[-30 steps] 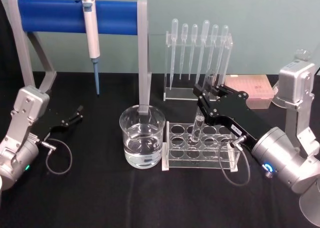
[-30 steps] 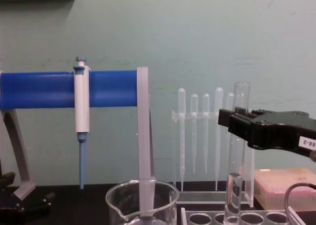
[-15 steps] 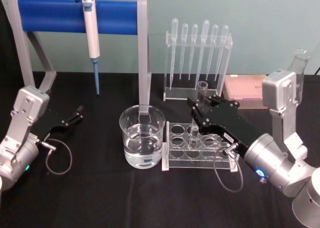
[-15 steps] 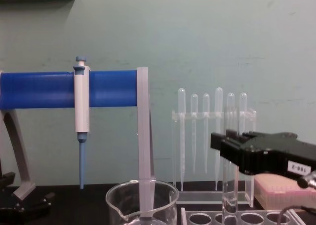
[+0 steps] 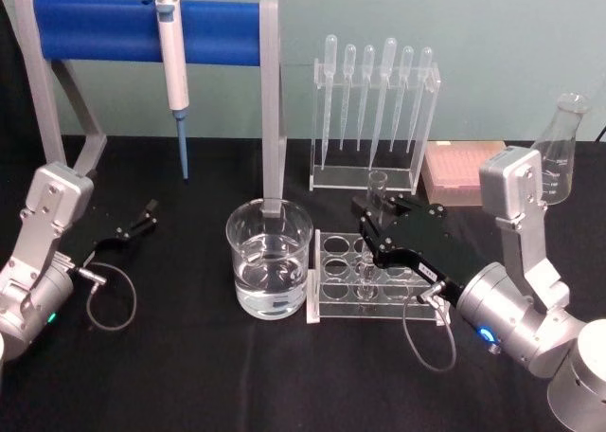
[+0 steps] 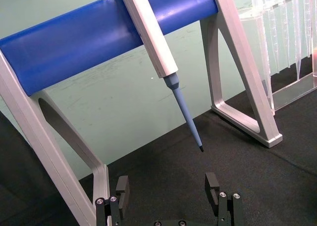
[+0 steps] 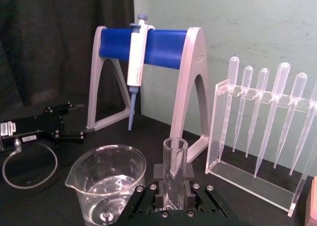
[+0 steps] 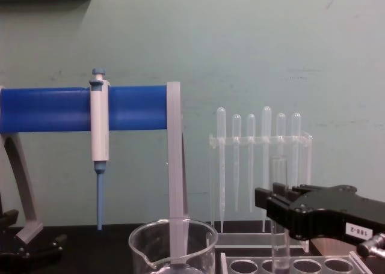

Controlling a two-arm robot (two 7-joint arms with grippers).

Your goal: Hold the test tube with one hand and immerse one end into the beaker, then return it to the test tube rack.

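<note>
While the right hand [image 5: 377, 225], at centre right of the frame, is clamping the test tube [image 5: 376, 197] upright in the rack [image 5: 333, 290], I am keeping it vertical; the left hand [image 6: 168, 190] is waiting, fingers apart.

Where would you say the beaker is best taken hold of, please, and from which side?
Grip the beaker by its upper wall just under the rim, probably from the robot's left: it stands upright with water inside, the tube rack crowds its right side, and the stand's leg rises right behind it.
</note>
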